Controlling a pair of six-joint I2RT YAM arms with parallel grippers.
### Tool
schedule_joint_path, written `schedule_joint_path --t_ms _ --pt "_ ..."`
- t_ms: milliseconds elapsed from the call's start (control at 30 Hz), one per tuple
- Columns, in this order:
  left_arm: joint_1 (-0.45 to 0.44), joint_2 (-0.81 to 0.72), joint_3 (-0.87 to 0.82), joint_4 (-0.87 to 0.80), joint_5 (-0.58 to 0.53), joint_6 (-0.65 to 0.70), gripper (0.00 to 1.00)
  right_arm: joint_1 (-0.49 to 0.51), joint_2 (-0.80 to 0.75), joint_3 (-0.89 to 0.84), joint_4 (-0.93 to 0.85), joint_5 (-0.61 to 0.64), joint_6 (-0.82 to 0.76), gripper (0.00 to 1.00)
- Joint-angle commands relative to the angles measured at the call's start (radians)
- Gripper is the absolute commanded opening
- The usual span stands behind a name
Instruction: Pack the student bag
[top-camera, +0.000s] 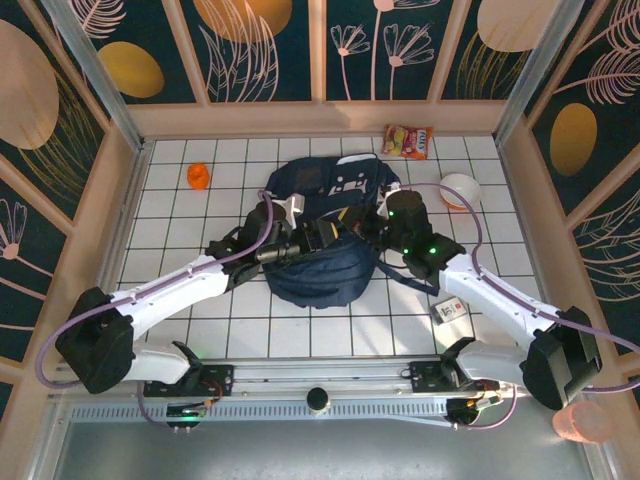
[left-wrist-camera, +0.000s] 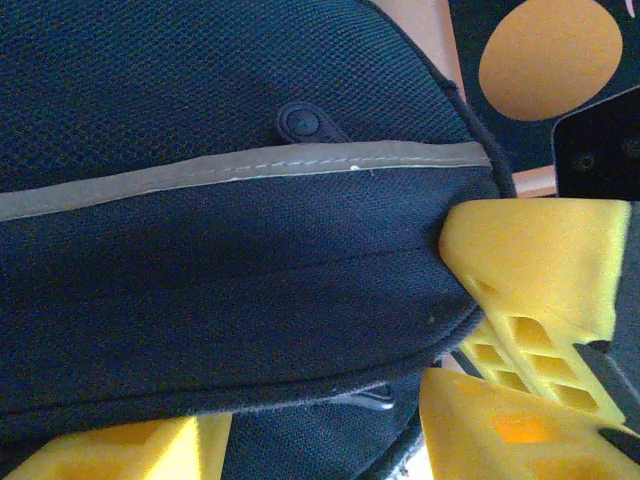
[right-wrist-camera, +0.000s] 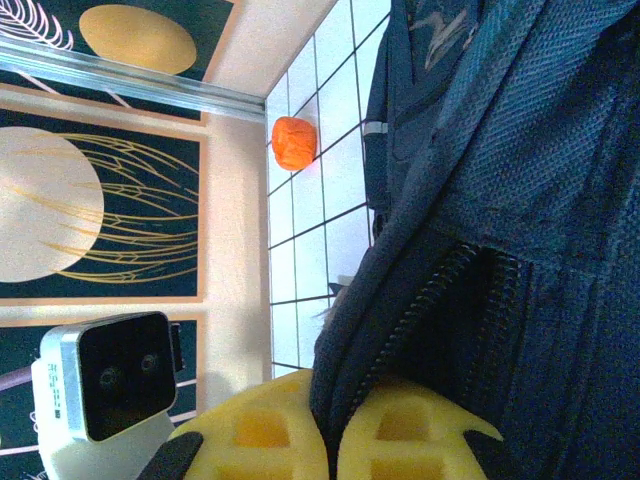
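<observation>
The student bag (top-camera: 335, 270), navy with pale trim, lies in the middle of the tiled table. My right gripper (top-camera: 383, 213) sits at its right upper side. In the right wrist view that gripper (right-wrist-camera: 333, 400) is shut, its yellow fingers pinching the bag's fabric edge beside an open zipper (right-wrist-camera: 430, 300). My left gripper (top-camera: 325, 237) is over the bag's middle. In the left wrist view it (left-wrist-camera: 325, 440) stands open, with a fold of the bag (left-wrist-camera: 230, 280) and a small zip pull (left-wrist-camera: 370, 400) between its yellow fingers (left-wrist-camera: 500, 430). The right gripper's yellow fingers (left-wrist-camera: 540, 280) touch the same fold.
An orange object (top-camera: 198, 176) lies at the back left, and a snack packet (top-camera: 408, 141) against the back wall. A white bowl (top-camera: 460, 190) sits to the right of the bag. A small card (top-camera: 450, 312) lies near the right arm. Walls enclose the table.
</observation>
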Motion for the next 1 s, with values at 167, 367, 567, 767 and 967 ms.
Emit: schedule_joint_path --t_ms 167,367,567,767,967 --pt "-0.020 0.029 0.055 -0.069 0.004 -0.183 0.46 0.011 -0.034 0.059 0.176 -0.051 0.007 0.00" --pt "-0.031 0.011 0.048 -0.032 0.015 -0.292 0.39 0.010 -0.025 0.066 0.168 -0.051 0.001 0.00" --pt "-0.038 0.038 0.038 0.028 0.045 -0.369 0.38 0.011 -0.015 0.069 0.178 -0.062 0.004 0.00" --pt "-0.056 0.075 0.045 0.060 0.040 -0.425 0.32 0.011 -0.021 0.069 0.172 -0.064 0.003 0.00" --pt "-0.076 0.104 0.055 0.056 0.019 -0.434 0.18 0.010 -0.023 0.067 0.171 -0.073 -0.002 0.00"
